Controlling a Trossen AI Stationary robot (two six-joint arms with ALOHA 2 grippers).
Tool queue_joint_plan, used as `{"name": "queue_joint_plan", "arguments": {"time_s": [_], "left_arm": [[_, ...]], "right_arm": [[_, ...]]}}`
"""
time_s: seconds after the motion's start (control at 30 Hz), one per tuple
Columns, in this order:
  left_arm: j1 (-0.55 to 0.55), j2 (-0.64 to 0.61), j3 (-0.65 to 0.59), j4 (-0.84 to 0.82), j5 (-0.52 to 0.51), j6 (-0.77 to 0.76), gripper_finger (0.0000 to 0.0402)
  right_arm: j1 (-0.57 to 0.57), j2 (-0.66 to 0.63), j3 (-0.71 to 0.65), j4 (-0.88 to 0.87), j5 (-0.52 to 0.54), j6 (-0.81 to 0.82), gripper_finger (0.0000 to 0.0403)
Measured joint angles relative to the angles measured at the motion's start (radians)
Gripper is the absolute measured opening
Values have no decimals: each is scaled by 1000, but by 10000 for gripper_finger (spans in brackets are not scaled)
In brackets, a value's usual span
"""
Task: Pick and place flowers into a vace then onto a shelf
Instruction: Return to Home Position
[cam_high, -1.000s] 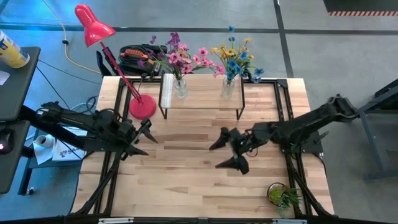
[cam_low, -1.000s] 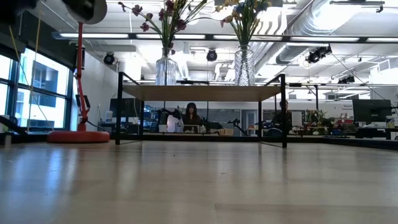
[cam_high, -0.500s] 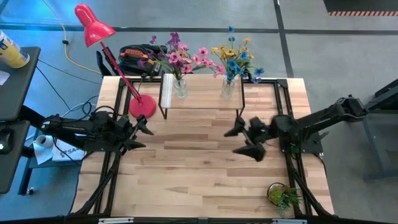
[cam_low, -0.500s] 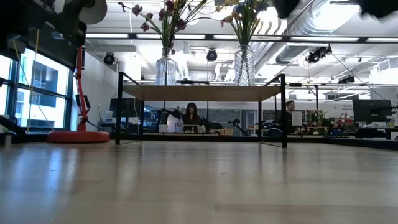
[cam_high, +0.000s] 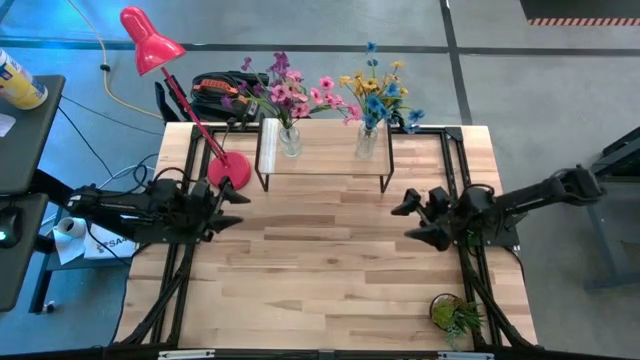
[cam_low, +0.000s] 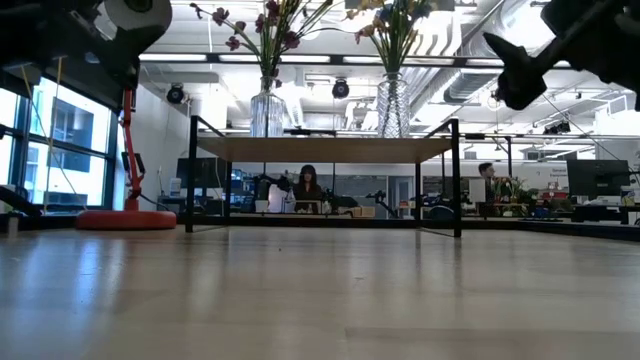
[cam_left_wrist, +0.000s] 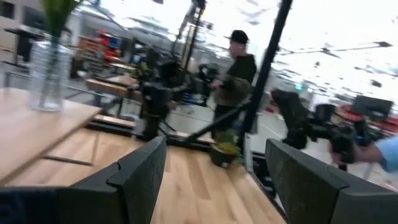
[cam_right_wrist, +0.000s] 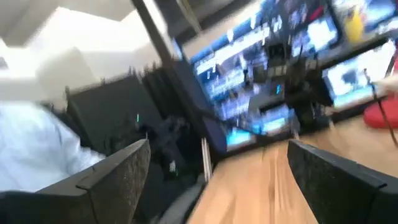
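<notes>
On the shelf (cam_high: 325, 160) the left vase (cam_high: 290, 141) holds the purple and pink flowers (cam_high: 285, 88) and the right vase (cam_high: 367, 142) the blue and yellow flowers (cam_high: 378, 90), while the left gripper (cam_high: 232, 204) and right gripper (cam_high: 409, 221) hover spread wide and empty over the table (cam_high: 320, 285).

Upright on shelf (cam_high: 325, 150) at bench (cam_high: 320, 290) rear, 2 vases: left vase (cam_high: 290, 142) with pink and purple flowers (cam_high: 285, 88), right vase (cam_high: 367, 142) with blue and yellow flowers (cam_high: 380, 92). Left hand (cam_high: 235, 204) just beside lamp base (cam_high: 228, 174), right hand (cam_high: 408, 222) near bench right edge; fingers apart on both.
</notes>
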Motion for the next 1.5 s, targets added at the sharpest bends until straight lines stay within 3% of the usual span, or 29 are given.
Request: {"name": "queue_joint_plan", "arguments": {"time_s": [0.13, 0.27, 0.47, 0.67, 0.77, 1.1, 1.5], "left_arm": [[0, 0, 0, 1, -20, 1, 310], [0, 0, 0, 0, -28, 35, 310], [0, 0, 0, -39, -89, 58, 310], [0, -1, 0, -89, -82, 93, 310], [0, -11, 0, -119, -147, 106, 310], [-1, -10, 2, -260, -181, 106, 310], [-1, -9, 2, -370, -180, 106, 310]], "right_arm": [[-74, -134, 23, -236, -115, -4, 369], [-122, -256, 23, -345, -167, -87, 369], [-151, -429, 24, -578, -165, -132, 369], [-151, -544, 24, -738, -91, -165, 369], [-151, -583, 24, -806, -57, -157, 369], [-151, -619, 24, -1022, 56, -82, 369], [-151, -619, 25, -1042, 64, -82, 369]]}}
